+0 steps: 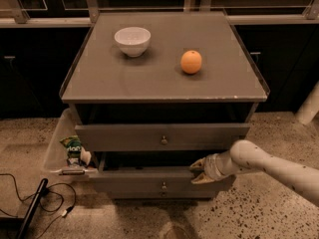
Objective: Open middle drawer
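**Gripper at the right end of the middle drawer, drawer standing partly out**

A grey cabinet fills the centre of the view, its flat top wide and bare toward the near edge. It stands on a speckled stone floor, with dark cupboards along the far wall behind it.

The robot's pale arm reaches in from the right, low down, pointing left toward the cabinet front.

Three drawer fronts are stacked on the near face. The top drawer has the widest visible front, with a dark gap above it under the cabinet top. Below it, across another dark gap, sits the middle drawer. Its front stands nearer than the cabinet body, so it is partly open, and its small round knob is at the centre. Only a thin strip of the bottom drawer shows beneath it.

The gripper is at the upper right part of the middle drawer's front, touching or just at its top edge, well right of the knob. Whether it is clamped on the drawer or loose cannot be told.

A clear plastic bin sits on the floor against the cabinet's left side, holding a green snack bag. Cables trail over the floor near and left of it.

On the cabinet top, a white bowl stands far left, and an orange lies right of it and a little nearer, well apart from the bowl.
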`<state>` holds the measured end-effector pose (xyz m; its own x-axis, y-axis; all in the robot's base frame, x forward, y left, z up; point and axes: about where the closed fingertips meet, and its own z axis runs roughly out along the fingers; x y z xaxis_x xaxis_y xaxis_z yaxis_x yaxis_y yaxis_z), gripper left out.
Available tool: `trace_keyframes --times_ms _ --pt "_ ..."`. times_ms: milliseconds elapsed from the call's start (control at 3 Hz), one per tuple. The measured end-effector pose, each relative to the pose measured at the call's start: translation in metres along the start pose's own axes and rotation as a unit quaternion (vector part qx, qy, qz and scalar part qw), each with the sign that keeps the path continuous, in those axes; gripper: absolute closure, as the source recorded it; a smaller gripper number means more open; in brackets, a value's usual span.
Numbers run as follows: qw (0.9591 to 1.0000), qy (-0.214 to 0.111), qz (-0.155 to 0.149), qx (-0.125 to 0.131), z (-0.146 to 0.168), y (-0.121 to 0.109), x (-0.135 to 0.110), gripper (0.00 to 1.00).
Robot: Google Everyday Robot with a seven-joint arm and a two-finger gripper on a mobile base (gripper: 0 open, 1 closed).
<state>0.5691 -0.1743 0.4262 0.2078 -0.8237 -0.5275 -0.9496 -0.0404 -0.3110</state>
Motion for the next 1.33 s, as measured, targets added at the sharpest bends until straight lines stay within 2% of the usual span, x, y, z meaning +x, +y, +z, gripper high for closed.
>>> trace_keyframes --times_ms 333,667,1000,1333 --pt "1.0000 -0.001 0.000 -0.004 0.000 0.007 -0.003 0.92" --pt "1.0000 -0.001 0.000 -0.004 0.000 0.007 -0.003 0.69" --pt "0.9999 -0.004 0.012 -0.004 -0.001 0.019 0.001 0.46" --pt "0.9988 0.014 0.046 0.007 -0.018 0.050 0.018 0.42"
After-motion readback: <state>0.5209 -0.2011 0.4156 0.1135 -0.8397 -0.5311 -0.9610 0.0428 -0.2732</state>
